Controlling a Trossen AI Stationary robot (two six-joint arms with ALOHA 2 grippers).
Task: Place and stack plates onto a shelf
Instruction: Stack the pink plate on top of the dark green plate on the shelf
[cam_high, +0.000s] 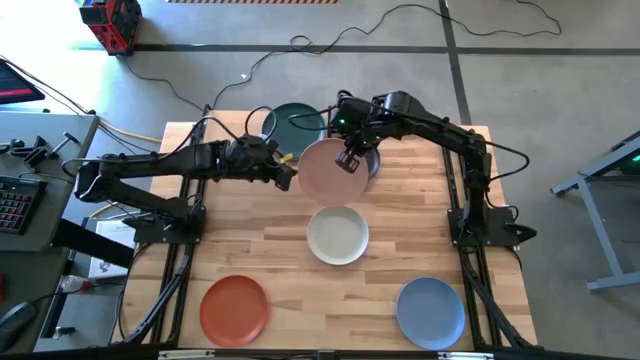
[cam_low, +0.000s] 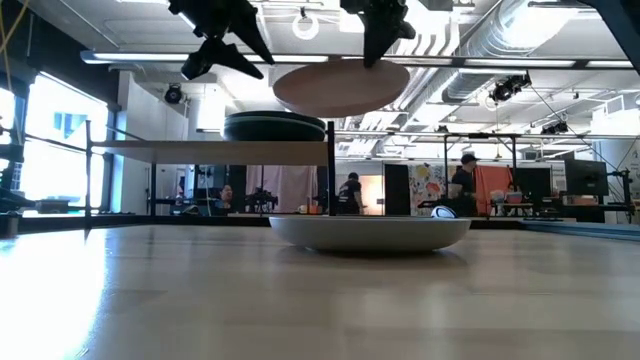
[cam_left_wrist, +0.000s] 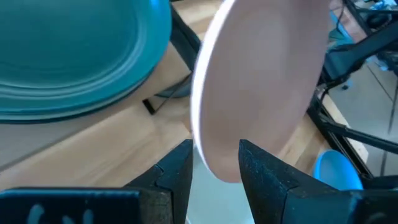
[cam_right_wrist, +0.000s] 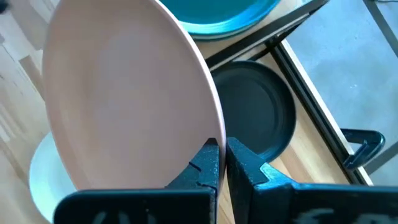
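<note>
The pink plate (cam_high: 328, 172) hangs in the air above the off-white plate (cam_high: 337, 236), which rests on the table. My right gripper (cam_right_wrist: 222, 146) is shut on it. My left gripper (cam_left_wrist: 214, 155) is open at the pink plate's left side, one finger on either side of its rim. Behind them stands the shelf (cam_low: 200, 150), with a dark teal plate (cam_high: 297, 122) lying on its board. A charcoal plate (cam_right_wrist: 255, 118) lies to the right of the shelf. My right gripper pinches the pink plate's rim (cam_right_wrist: 214, 127) between its two fingers, on the plate's far right side. The fingers slant down from above. The plate is lifted clear and close to level (cam_low: 340, 88), above the off-white plate. My left gripper's fingers (cam_left_wrist: 261, 177) flank the plate's rim (cam_left_wrist: 217, 171); whether they touch it I cannot tell.
A terracotta plate (cam_high: 233, 308) lies near the table's front left and a blue plate (cam_high: 430, 312) near the front right. The shelf's black uprights (cam_low: 330, 170) stand close behind the pink plate. Bare wood lies between the off-white plate and the front edge.
</note>
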